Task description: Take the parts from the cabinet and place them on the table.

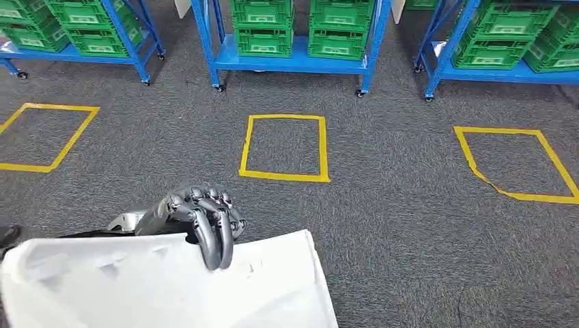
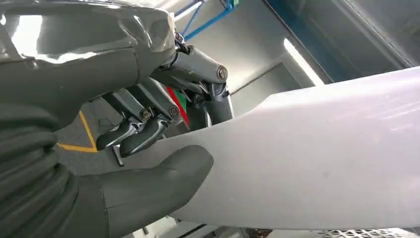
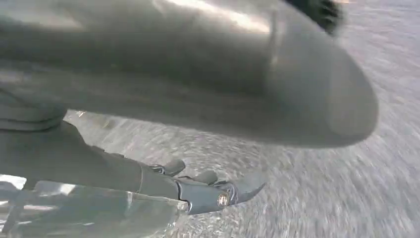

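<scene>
One white part (image 1: 171,287) cut off below, left hand (image 1: 201,215) fingers (image 2: 143,136) gripping it, right hand (image 3: 198,191) blurred, grasp unclear.

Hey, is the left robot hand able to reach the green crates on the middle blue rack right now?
Probably not. The left robot hand already grips a white part, and grey carpet with a yellow taped square lies between it and the green crates.

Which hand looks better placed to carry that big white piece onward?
The left. The left hand already grips the white part, fingers hooked over its edge and thumb pressed beneath. The right hand is blurred over carpet; whether it holds anything is unclear.
</scene>
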